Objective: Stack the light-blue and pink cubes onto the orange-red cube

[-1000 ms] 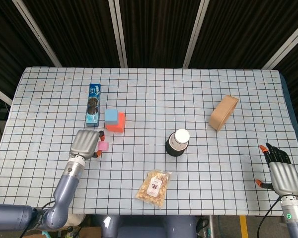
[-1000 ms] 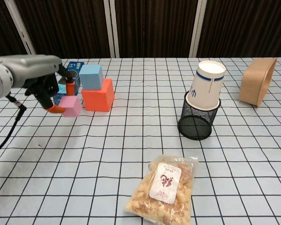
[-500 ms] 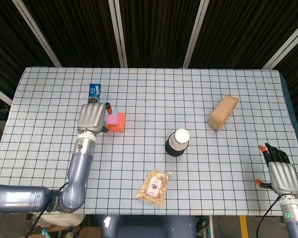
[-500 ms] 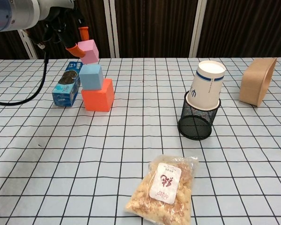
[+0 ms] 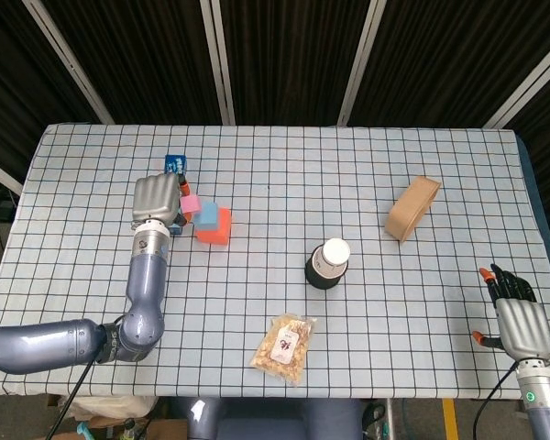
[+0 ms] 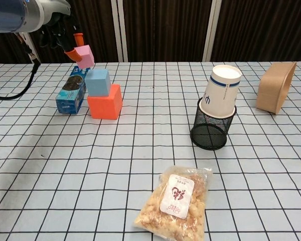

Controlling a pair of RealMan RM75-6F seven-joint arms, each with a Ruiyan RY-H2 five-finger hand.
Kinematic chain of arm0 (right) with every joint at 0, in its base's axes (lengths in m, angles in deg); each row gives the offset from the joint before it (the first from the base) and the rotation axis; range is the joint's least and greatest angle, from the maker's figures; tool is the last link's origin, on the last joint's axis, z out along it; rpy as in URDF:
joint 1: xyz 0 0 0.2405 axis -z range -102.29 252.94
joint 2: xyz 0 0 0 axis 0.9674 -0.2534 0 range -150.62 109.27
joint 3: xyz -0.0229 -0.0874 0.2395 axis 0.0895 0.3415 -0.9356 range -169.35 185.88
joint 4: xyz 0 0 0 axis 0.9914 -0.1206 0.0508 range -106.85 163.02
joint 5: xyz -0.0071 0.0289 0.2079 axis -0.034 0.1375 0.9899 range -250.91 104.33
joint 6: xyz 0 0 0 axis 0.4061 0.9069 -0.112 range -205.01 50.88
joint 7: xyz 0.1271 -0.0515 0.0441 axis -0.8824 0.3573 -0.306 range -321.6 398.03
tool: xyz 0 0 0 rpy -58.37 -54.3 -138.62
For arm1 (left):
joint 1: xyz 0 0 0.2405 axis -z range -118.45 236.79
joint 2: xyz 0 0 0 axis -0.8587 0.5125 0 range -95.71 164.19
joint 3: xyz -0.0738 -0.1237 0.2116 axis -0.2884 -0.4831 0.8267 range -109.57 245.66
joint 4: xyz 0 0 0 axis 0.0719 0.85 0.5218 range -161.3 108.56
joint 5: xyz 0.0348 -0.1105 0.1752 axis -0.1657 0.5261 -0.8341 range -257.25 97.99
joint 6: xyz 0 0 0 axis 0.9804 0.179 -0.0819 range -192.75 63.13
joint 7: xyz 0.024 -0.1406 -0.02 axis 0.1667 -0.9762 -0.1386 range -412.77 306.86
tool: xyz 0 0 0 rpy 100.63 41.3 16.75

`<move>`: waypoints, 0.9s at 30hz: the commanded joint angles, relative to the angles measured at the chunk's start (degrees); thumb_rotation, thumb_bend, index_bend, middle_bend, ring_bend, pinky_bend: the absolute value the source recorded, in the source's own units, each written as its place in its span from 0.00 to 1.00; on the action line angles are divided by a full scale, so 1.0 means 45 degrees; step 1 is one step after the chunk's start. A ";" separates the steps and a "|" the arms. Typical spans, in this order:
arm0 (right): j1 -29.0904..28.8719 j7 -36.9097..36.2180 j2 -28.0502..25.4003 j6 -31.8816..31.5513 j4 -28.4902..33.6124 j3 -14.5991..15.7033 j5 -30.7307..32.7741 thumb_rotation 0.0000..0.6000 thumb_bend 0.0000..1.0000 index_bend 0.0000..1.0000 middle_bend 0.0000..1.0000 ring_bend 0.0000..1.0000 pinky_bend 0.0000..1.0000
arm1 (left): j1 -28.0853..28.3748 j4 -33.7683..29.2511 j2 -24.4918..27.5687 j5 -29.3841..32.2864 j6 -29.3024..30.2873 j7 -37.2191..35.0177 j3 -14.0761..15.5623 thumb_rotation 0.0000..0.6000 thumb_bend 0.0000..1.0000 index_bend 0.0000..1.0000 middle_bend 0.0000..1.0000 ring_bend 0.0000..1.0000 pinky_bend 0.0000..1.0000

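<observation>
Left hand [image 6: 60,35] grips the pink cube [image 6: 85,55] in the air, above and slightly left of the light-blue cube [image 6: 97,82], which sits on the orange-red cube [image 6: 105,101]. Right hand [image 5: 520,321] rests spread, holding nothing.

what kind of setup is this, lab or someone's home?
Likely a lab test rig: a table in a grid-checked cloth, dark curtains behind, and unrelated props laid out, like a snack bag and a paper cup upside down on a mesh holder.
</observation>
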 commanded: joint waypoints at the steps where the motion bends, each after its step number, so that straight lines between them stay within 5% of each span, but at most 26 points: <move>1: -0.0020 0.0083 0.0041 0.0036 -0.0018 -0.0010 0.0078 1.00 0.10 0.07 0.03 0.05 0.10 | 0.0064 0.0308 0.0191 0.0557 -0.0818 -0.0205 -0.0186 1.00 0.33 0.49 0.86 0.72 0.73; 11: 0.0004 0.0245 0.0085 -0.0023 -0.0099 -0.0143 0.0433 1.00 0.10 0.07 0.03 0.05 0.10 | 0.0562 0.0973 0.0729 0.1371 -0.2340 -0.0057 -0.0127 1.00 0.34 0.50 0.86 0.72 0.73; 27: -0.0029 0.0449 0.0149 0.0090 -0.0209 -0.0245 0.0881 1.00 0.10 0.07 0.03 0.05 0.10 | 0.1609 0.1217 0.1378 0.3029 -0.2722 0.0866 0.0417 1.00 0.34 0.51 0.85 0.71 0.72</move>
